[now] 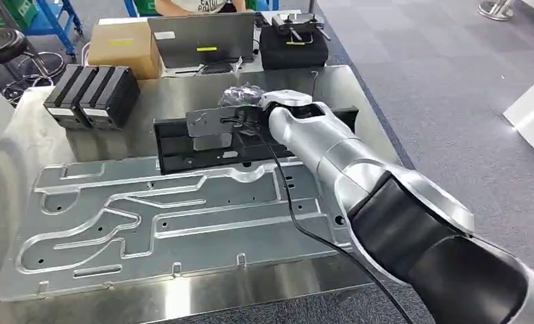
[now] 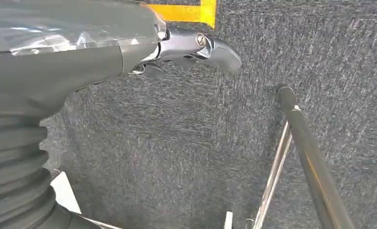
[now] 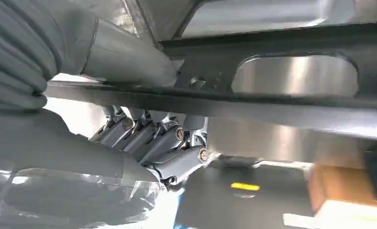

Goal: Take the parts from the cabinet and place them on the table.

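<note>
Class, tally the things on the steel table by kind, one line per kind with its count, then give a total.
Large machined aluminium plate: 1
Black metal frame part, held by the right hand: 1
Black ribbed boxes: 2
Total: 4

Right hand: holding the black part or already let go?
Holding. In the right wrist view the right hand has its thumb over the black part and fingers curled beneath its edge; the head view shows it over the steel table.
</note>
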You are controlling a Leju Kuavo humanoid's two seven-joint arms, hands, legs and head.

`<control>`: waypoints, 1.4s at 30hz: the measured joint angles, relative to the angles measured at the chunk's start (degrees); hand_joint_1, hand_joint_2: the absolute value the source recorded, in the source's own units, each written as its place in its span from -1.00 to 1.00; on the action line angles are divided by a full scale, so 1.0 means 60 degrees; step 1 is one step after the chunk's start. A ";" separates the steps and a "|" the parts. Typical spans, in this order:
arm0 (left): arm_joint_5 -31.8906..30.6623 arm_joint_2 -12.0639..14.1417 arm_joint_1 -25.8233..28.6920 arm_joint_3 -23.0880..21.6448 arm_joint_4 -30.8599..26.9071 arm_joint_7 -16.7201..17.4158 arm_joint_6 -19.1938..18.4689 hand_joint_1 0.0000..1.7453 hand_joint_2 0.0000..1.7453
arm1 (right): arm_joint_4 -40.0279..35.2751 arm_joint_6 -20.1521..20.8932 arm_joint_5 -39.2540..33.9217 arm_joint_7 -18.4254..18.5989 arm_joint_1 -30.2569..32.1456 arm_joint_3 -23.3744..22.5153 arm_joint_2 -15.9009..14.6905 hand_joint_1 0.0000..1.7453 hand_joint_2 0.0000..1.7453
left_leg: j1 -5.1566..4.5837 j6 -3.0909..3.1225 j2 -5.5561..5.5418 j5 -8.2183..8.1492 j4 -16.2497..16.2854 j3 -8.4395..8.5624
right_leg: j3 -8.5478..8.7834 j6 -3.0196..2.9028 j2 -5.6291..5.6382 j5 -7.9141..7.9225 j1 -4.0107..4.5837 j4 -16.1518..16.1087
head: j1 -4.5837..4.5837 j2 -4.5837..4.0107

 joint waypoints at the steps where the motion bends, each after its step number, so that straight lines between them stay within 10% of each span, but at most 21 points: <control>1: 0.0000 -0.0025 0.0000 0.0000 0.0000 0.0000 0.0000 -1.00 1.00 | 0.0011 -0.0119 0.0087 0.0079 -0.0042 0.0076 0.0004 1.00 1.00 | -0.0026 0.0001 -0.0020 -0.0007 -0.0007 0.0031 | 0.0389 -0.0123 0.0009 0.0446 0.0052 -0.0869 | 0.0003 0.0000; 2: 0.0000 -0.0058 -0.0001 0.0000 0.0004 0.0000 0.0000 -1.00 1.00 | 0.0011 -0.0243 0.0130 0.0109 -0.0118 0.0116 0.0004 1.00 1.00 | 0.0003 -0.0001 -0.0022 -0.0016 -0.0021 0.0036 | 0.0694 -0.0285 0.0028 0.0681 0.0138 -0.1652 | 0.0000 0.0000; 8: 0.0000 -0.0098 -0.0025 0.0000 0.0011 0.0058 0.0000 -1.00 1.00 | 0.0113 0.1466 -0.0016 0.0638 -0.0426 0.0182 0.0131 1.00 1.00 | -0.0035 -0.0274 0.0047 -0.0135 -0.0038 0.0088 | 0.1060 -0.0321 -0.0010 0.0737 0.0088 -0.2251 | 0.0004 0.0000; 12: 0.0000 -0.0084 -0.0071 0.0000 0.0011 0.0178 -0.0054 -1.00 1.00 | 0.0222 0.2680 -0.1231 0.1306 -0.0386 -0.0080 0.0281 1.00 1.00 | -0.0021 -0.0367 0.0047 -0.1302 0.2458 -0.1088 | 0.1066 -0.0398 0.0000 0.0734 0.0081 -0.2242 | -0.0004 0.0000; 14: 0.0000 -0.0040 -0.0058 0.0000 0.0011 0.0211 -0.0077 -1.00 1.00 | 0.0270 0.3039 -0.1524 0.1490 -0.0366 -0.0329 0.0295 1.00 1.00 | -0.0013 -0.0414 0.0050 -0.1029 0.2503 -0.1149 | 0.1058 -0.0389 0.0002 0.0702 0.0082 -0.2183 | 0.0000 0.0000; 15: 0.0000 -0.0004 -0.0051 0.0000 0.0011 0.0219 -0.0098 -1.00 1.00 | 0.0295 0.3155 -0.1596 0.1519 -0.0381 -0.0467 0.0313 -1.00 -1.00 | 0.0002 -0.0424 0.0053 -0.0612 0.1853 -0.0841 | 0.1058 -0.0369 0.0006 0.0669 0.0076 -0.2136 | -0.0004 0.0000; 17: 0.0000 0.0065 -0.0056 0.0004 0.0011 0.0219 -0.0153 -1.00 1.00 | 0.0299 0.3231 -0.1665 0.1526 -0.0418 -0.0681 0.0360 -1.00 -1.00 | 0.0041 -0.0436 0.0087 0.0142 0.0224 -0.0046 | 0.1042 -0.0304 0.0020 0.0562 0.0063 -0.1974 | 0.0000 0.0000; 21: -0.0004 0.0080 -0.0072 0.0000 0.0011 0.0284 -0.0179 -1.00 1.00 | 0.0302 0.3261 -0.1706 0.1424 -0.0419 -0.0867 0.0401 -1.00 -1.00 | -0.0032 -0.0206 0.0054 -0.0039 -0.0016 0.0048 | 0.0929 -0.0164 0.0044 0.0549 0.0114 -0.1879 | -0.0004 0.0000; 22: 0.0011 0.0084 -0.0063 0.0004 0.0015 0.0291 -0.0175 -1.00 -1.00 | 0.0302 0.3257 -0.1705 0.1409 -0.0420 -0.0897 0.0404 -1.00 -1.00 | -0.0063 -0.0146 0.0043 -0.0032 -0.0013 0.0042 | 0.0935 -0.0127 0.0036 0.0565 0.0104 -0.1893 | 0.0000 0.0000; 24: 0.0000 0.0084 -0.0077 0.0000 0.0015 0.0332 -0.0179 -1.00 -1.00 | 0.0302 0.3261 -0.1705 0.1373 -0.0418 -0.0995 0.0408 -1.00 -1.00 | 0.0010 -0.0028 0.0057 0.0039 -0.0101 0.0077 | 0.0886 -0.0014 0.0051 0.0397 0.0071 -0.1720 | 0.0000 0.0000; 27: 0.0000 0.0091 -0.0099 -0.0062 0.0015 0.0379 -0.0244 -1.00 -1.00 | 0.0306 0.3323 -0.1705 0.1282 -0.0387 -0.1046 0.0408 -1.00 -1.00 | 0.0010 0.0014 0.0073 0.0050 -0.0100 0.0058 | -0.0006 0.0125 0.0025 -0.0639 0.0014 0.0228 | 0.0000 0.0000; 29: 0.0000 0.0091 -0.0098 -0.0073 0.0015 0.0397 -0.0259 -1.00 -1.00 | 0.0328 0.3341 -0.1702 0.1260 -0.0288 -0.1071 0.0408 -1.00 -1.00 | 0.0010 0.0014 0.0076 0.0050 -0.0098 0.0058 | -0.0394 0.0135 0.0022 -0.0769 -0.0008 0.1023 | 0.0000 0.0000; 33: 0.0000 0.0087 -0.0109 -0.0091 0.0015 0.0430 -0.0270 -1.00 -1.00 | 0.0339 0.3374 -0.1651 0.1256 -0.0311 -0.1101 0.0404 -1.00 -1.00 | -0.0010 0.0005 0.0052 0.0051 -0.0100 0.0088 | 0.0904 -0.0126 0.0034 0.0585 0.0063 -0.1582 | 0.0000 0.0000; 39: 0.0000 0.0069 -0.0135 -0.0128 0.0018 0.0427 -0.0295 -1.00 -1.00 | 0.0357 0.3286 -0.1240 0.1336 -0.0333 -0.1101 0.0353 -1.00 -1.00 | -0.0001 -0.0293 0.0079 0.0004 -0.0113 0.0064 | 0.1129 -0.0277 -0.0006 0.0631 0.0037 -0.2160 | 0.0000 0.0000; 42: 0.0000 0.0066 -0.0130 -0.0128 0.0018 0.0405 -0.0295 -1.00 -1.00 | 0.0357 0.2905 -0.1018 0.1347 -0.0329 -0.1083 0.0350 -1.00 -1.00 | -0.0001 -0.0361 0.0071 -0.0958 0.1532 -0.0650 | 0.1122 -0.0389 0.0014 0.0668 0.0056 -0.2210 | -0.0004 0.0000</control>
